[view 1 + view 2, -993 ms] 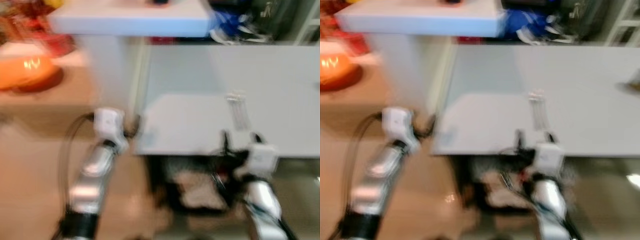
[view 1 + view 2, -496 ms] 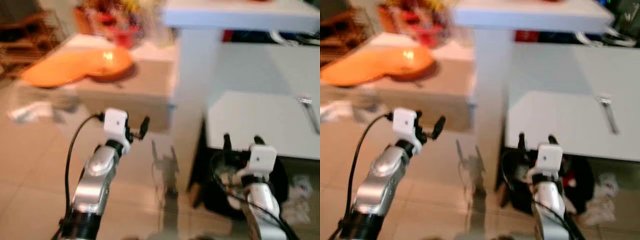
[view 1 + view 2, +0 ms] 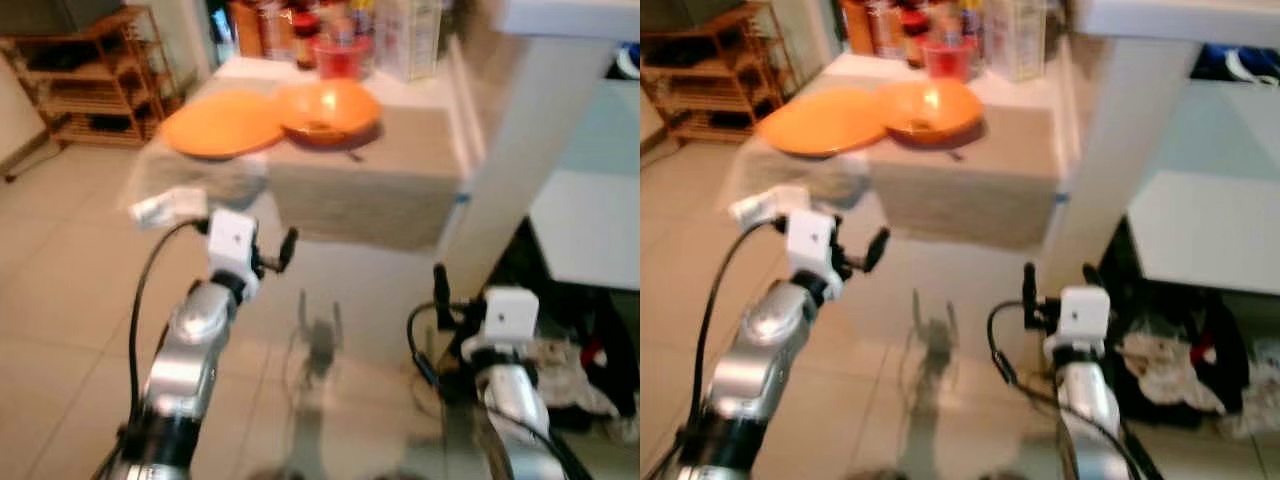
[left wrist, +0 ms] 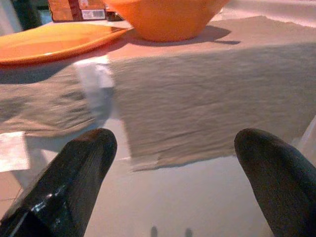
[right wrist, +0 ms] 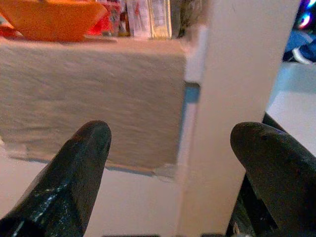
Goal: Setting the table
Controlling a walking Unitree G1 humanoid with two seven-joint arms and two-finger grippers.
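An orange plate (image 3: 222, 123) and an orange bowl (image 3: 328, 107) sit side by side on a low table draped in a beige cloth (image 3: 370, 190), ahead and slightly left. The wrist views show the bowl (image 4: 165, 19), the plate (image 4: 54, 39) and the hanging cloth (image 5: 94, 94). My left gripper (image 3: 275, 255) hovers over the floor short of the table's front, open with nothing between its fingers (image 4: 74, 173). My right gripper (image 3: 455, 295) is held low near a white pillar (image 3: 520, 140), open too and holding nothing.
A white table (image 3: 590, 225) stands at the right, with dark clutter (image 3: 560, 350) under it. Bottles and a red cup (image 3: 340, 55) crowd the back of the low table. A wooden shelf (image 3: 90, 70) stands far left. A tiled floor (image 3: 70, 290) spreads left.
The whole view has swung left, away from the white table with the fork and onto the cloth-covered table with the orange dishes. Both arms keep the same pose, open.
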